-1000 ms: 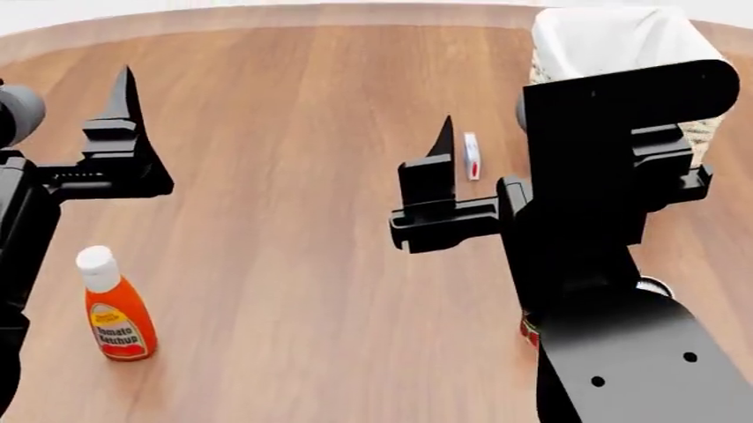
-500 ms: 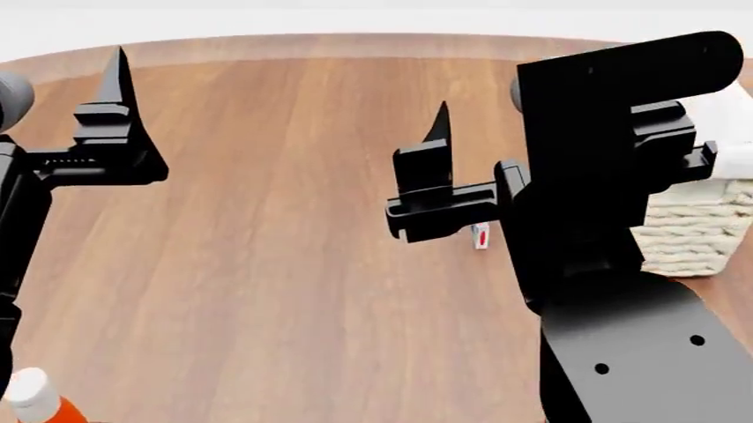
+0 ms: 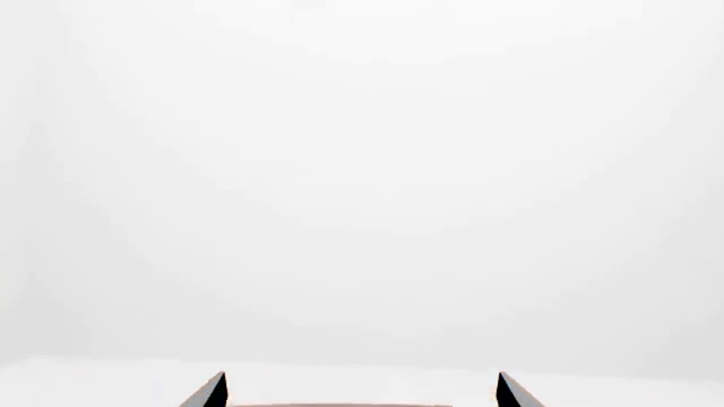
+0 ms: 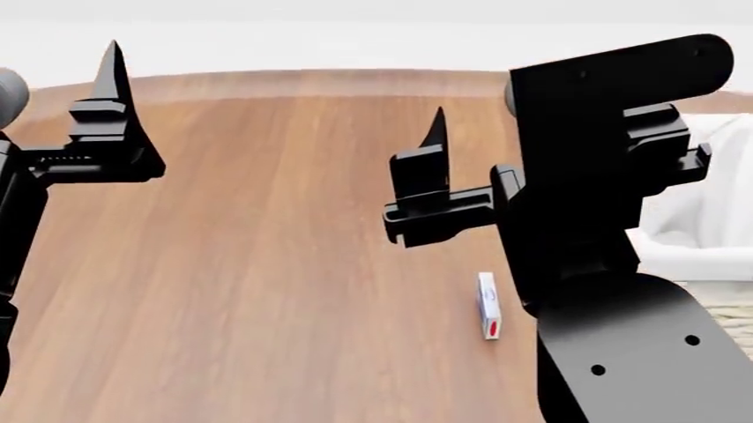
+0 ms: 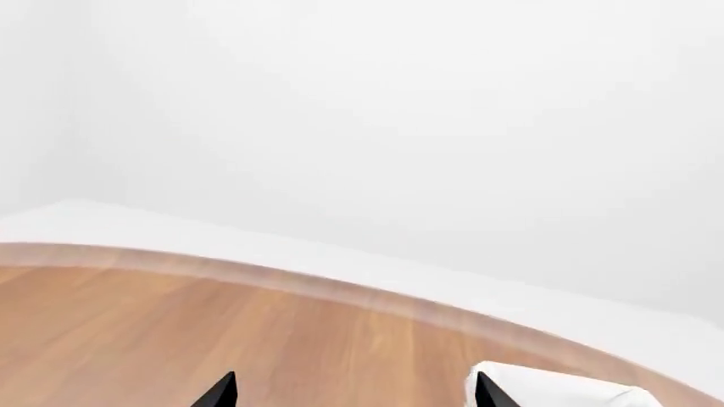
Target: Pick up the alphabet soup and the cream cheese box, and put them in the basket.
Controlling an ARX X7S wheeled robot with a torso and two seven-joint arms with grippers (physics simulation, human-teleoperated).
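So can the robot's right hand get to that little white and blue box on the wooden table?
Probably yes. The small thin white-and-blue box lies alone on the brown wooden table, nothing around it. The right hand hovers above, open and empty, so it must come down first.

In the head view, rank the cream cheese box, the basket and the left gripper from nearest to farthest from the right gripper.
1. The cream cheese box: on the table just below the right gripper in the picture.
2. The basket: at the right edge, mostly behind the right arm.
3. The left gripper: far across the table on the left.
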